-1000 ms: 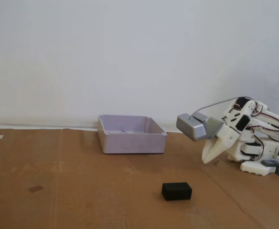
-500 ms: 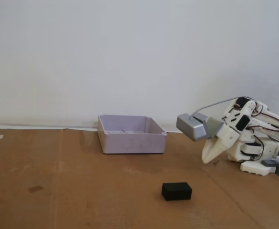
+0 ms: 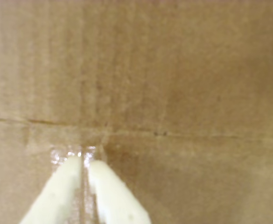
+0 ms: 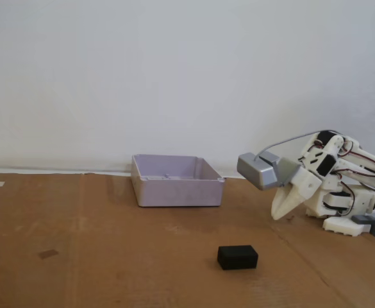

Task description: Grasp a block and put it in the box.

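**Block free, pincer folded away**

Nearest you, the block (image 4: pixel 237 257) lies loose on the cardboard counter (image 4: pixel 97 256), in front of the box (image 4: pixel 176 180). Your pincer (image 4: pixel 277 215) hangs empty, fingers pressed together, right of the box.

One block (image 4: pixel 237 257), one box (image 4: pixel 177 181), one camera module (image 4: pixel 258 171).

Tool (image 4: pixel 277 214) closed, empty, angled downward
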Tool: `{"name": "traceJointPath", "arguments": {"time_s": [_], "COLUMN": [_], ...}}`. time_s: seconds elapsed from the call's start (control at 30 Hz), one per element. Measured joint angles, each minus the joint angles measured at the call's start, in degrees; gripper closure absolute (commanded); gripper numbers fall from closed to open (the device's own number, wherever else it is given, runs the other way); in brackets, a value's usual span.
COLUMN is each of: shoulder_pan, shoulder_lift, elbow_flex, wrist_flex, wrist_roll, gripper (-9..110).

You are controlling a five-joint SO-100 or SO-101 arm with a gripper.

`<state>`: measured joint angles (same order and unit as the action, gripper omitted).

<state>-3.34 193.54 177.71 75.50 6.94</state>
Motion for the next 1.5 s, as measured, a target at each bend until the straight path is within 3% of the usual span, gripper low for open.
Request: {"name": "traceJointPath", "arguments": {"time_s": [0.57, 0.93, 1.5], "shoulder_pan": [0.0, -0.2, 0.0], "shoulder_lift": [-0.6, -13.4, -27.1], "elbow_flex": [0.0, -3.3, -15.8], "wrist_flex": [-2.2, -7.0, -27.6], "wrist_roll": [0.4, 0.4, 0.5], "gripper": [102, 102, 102]}}
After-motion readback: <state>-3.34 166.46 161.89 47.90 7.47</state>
